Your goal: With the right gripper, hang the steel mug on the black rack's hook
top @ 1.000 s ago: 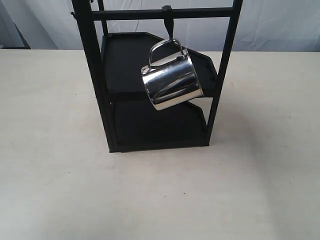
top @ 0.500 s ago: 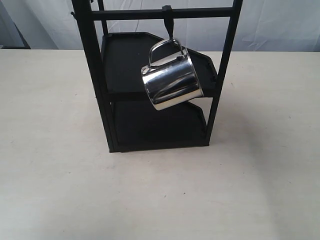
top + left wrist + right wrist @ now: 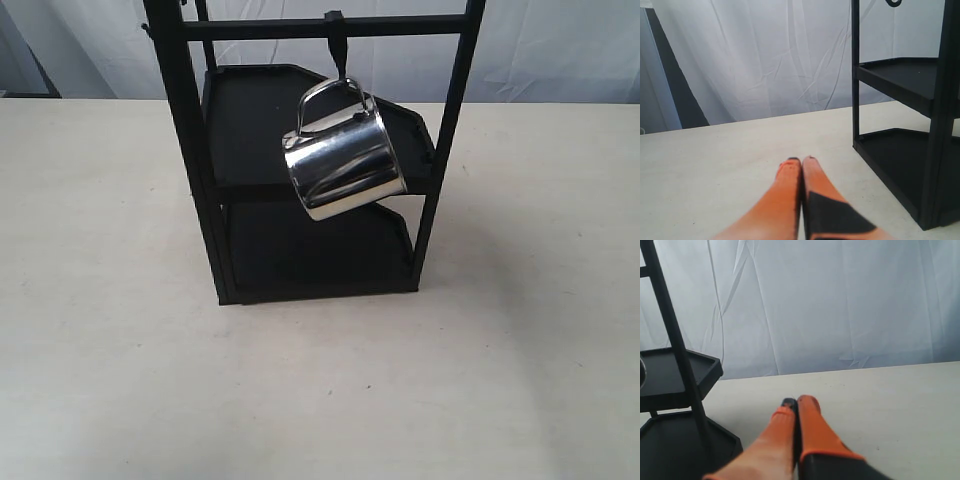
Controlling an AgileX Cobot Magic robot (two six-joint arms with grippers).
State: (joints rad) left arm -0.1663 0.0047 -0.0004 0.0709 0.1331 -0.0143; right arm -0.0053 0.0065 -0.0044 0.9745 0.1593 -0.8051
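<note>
The steel mug (image 3: 344, 160) hangs tilted by its thin looped handle (image 3: 328, 93) from the hook (image 3: 337, 48) under the top crossbar of the black rack (image 3: 190, 150). No gripper touches it, and neither arm shows in the exterior view. In the right wrist view my right gripper (image 3: 797, 401) is shut with nothing between its orange fingers, low over the table beside the rack (image 3: 682, 372). A sliver of the mug (image 3: 642, 374) shows at that frame's edge. My left gripper (image 3: 801, 160) is shut and empty too, near the rack (image 3: 935, 120) on its other side.
The rack's two tray shelves (image 3: 250, 130) hold nothing. The pale table (image 3: 120, 350) spreads around the rack on all sides. A white curtain (image 3: 840, 305) hangs behind the table.
</note>
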